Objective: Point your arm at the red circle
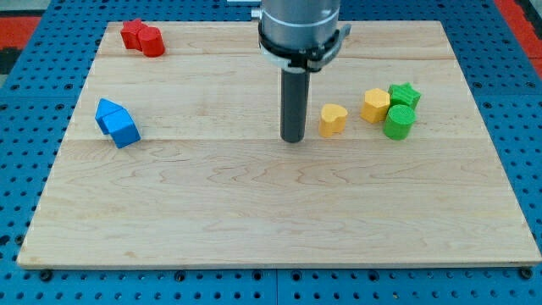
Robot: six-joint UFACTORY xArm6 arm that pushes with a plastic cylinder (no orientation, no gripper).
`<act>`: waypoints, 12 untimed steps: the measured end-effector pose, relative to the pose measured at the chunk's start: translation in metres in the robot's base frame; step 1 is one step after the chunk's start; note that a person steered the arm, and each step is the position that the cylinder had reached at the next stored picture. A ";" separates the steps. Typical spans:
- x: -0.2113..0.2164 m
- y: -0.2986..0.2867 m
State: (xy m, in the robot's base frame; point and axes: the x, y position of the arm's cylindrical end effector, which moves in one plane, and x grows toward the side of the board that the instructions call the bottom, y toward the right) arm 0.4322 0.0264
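The red circle (152, 41) lies at the view's top left of the wooden board, touching a red star-like block (132, 33) on its left. My tip (294, 138) rests on the board near the middle, far to the right of and below the red circle. A yellow heart block (333, 119) lies just to the right of my tip.
Two blue blocks touch at the view's left: one (107, 113) above, one (124, 130) below. At the right are a yellow hexagon-like block (376, 105), a green star (405, 94) and a green circle (398, 122). The wooden board (254, 220) lies on a blue pegboard.
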 end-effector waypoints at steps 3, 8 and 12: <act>0.005 0.120; 0.004 -0.085; 0.001 -0.115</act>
State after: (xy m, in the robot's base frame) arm 0.4327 -0.0887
